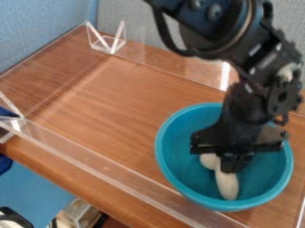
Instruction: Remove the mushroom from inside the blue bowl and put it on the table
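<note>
The blue bowl (174, 134) sits at the right front of the table (107, 89). My gripper (226, 158) points down into the bowl, its black fingers shut in front of the mushroom (226, 183). The mushroom's cream-white stem lies below the fingers toward the bowl's front wall. Its cap is hidden behind the fingers.
A clear acrylic wall (84, 151) runs along the table's front edge. Clear triangular stands (105, 37) sit at the back left corner. Bare wood stretches left of the bowl. The black arm (215, 36) rises above the bowl at the right.
</note>
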`<state>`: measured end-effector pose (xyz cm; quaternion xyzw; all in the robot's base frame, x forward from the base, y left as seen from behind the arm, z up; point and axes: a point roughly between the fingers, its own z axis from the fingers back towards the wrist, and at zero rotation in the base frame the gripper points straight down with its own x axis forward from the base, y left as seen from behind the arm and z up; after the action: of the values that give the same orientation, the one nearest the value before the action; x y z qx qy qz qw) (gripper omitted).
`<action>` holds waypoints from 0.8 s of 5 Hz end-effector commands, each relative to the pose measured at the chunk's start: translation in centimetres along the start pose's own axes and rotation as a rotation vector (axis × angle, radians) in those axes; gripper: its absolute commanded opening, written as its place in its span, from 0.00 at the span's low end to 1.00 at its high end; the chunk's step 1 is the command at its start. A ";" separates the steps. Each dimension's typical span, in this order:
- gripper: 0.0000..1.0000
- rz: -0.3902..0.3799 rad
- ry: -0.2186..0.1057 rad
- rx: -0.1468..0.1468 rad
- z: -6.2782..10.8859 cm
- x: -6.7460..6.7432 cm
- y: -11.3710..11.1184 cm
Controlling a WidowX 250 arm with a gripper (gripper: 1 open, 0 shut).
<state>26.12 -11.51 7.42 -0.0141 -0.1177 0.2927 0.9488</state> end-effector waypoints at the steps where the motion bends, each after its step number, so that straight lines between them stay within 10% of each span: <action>1: 0.00 0.099 -0.071 -0.076 4.9 1.9 0.0; 3: 0.00 0.306 -0.069 -0.091 9.6 5.1 4.2; 4: 1.00 0.311 -0.066 -0.061 8.1 4.4 3.5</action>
<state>25.54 -6.40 15.05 -0.0432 -0.1418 0.4339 0.8887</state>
